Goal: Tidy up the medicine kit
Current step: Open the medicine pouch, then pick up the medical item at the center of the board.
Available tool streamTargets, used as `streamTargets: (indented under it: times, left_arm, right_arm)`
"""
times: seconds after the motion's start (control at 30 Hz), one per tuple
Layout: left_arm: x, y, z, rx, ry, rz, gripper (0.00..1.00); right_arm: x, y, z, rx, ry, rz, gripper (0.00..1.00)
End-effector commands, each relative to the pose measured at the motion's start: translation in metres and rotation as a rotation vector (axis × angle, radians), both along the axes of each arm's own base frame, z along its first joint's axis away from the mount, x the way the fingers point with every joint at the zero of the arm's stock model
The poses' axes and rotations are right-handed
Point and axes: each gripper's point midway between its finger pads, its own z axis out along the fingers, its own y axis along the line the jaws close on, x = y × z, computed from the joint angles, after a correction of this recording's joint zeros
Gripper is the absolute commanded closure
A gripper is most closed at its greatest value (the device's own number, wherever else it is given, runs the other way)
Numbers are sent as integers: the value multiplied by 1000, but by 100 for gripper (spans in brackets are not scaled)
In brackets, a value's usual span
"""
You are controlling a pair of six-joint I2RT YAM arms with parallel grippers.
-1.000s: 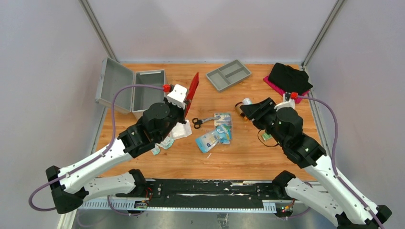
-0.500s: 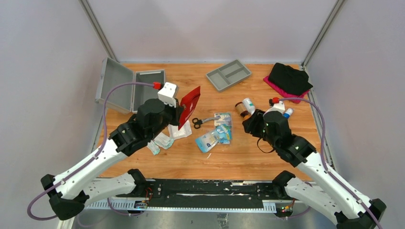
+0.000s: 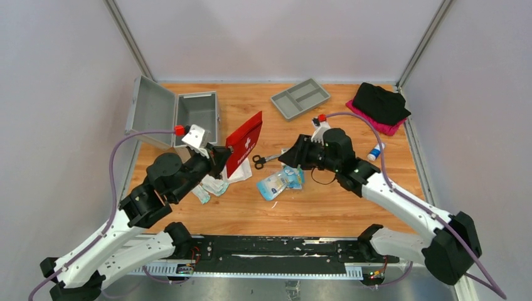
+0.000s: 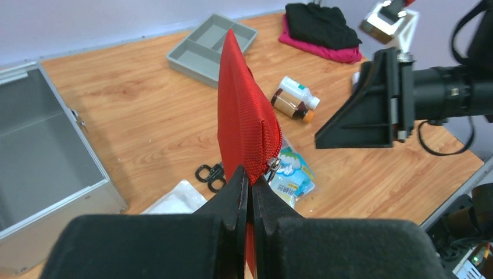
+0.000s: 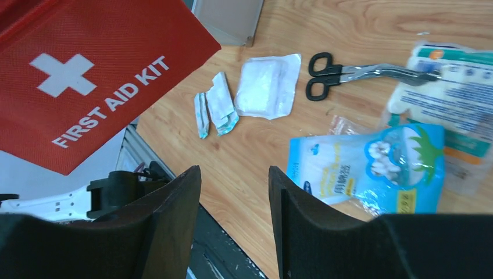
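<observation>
The medicine kit (image 3: 196, 118), a silver-grey metal case, stands open at the back left with its lid (image 3: 150, 111) tipped back; the left wrist view shows its bare interior (image 4: 43, 157). My left gripper (image 3: 224, 158) (image 4: 251, 179) is shut on the left edge of a red "FIRST AID KIT" pouch (image 3: 245, 142) (image 4: 243, 116) (image 5: 87, 70), holding it upright above the table just right of the case. My right gripper (image 3: 287, 158) (image 5: 234, 173) hovers over the table's middle, open, with nothing between its fingers.
Black-handled scissors (image 3: 266, 158) (image 5: 349, 72), blue packets (image 3: 280, 180) (image 5: 372, 165) and white gauze packs (image 3: 216, 185) (image 5: 267, 87) lie mid-table. A brown bottle (image 4: 293, 103) and a blue-capped bottle (image 3: 376, 151) lie right. A grey compartment tray (image 3: 301, 98) and black cloth on a pink one (image 3: 378, 103) sit at the back.
My left arm drew back and to the left, carrying the pouch, which turned its face to the right. My right arm swung left to the table's middle, uncovering the blue-capped bottle.
</observation>
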Motion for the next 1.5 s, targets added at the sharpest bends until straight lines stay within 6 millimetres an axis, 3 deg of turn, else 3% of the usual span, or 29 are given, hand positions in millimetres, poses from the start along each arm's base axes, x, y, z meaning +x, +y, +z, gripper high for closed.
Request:
streamTargets:
  times: [0.0,0.27,0.37,0.57,0.77,0.9,1.03,1.3,1.47]
  left_arm:
    - [0,11,19,-17,-99,23,100]
    - [-2,58,13,41,-124,185,100]
    - [-5,80,13,29,-139,267,100]
    - [-12,123,10,-13,-177,420,100]
    - [-19,147,9,-20,-187,503,100]
    - [-21,162,6,-22,-182,571,100]
    - [-23,170,6,-35,-180,603,100]
    - [-23,177,3,-16,-169,642,100]
    - [-24,184,2,-10,-157,683,100]
  right_arm:
    - [3,40,19,102,7,119,48]
    - [24,95,-42,-12,81,191,51]
    - [18,123,-65,-37,112,272,52]
    - [-8,182,-89,-71,127,428,52]
    - [-18,221,-110,-108,88,576,54]
    - [-24,234,-119,-171,18,627,55]
    - [-26,235,-130,-327,-149,668,53]
    - [-26,232,-146,-645,-498,774,38]
    - [-26,241,-146,-695,-610,838,27]
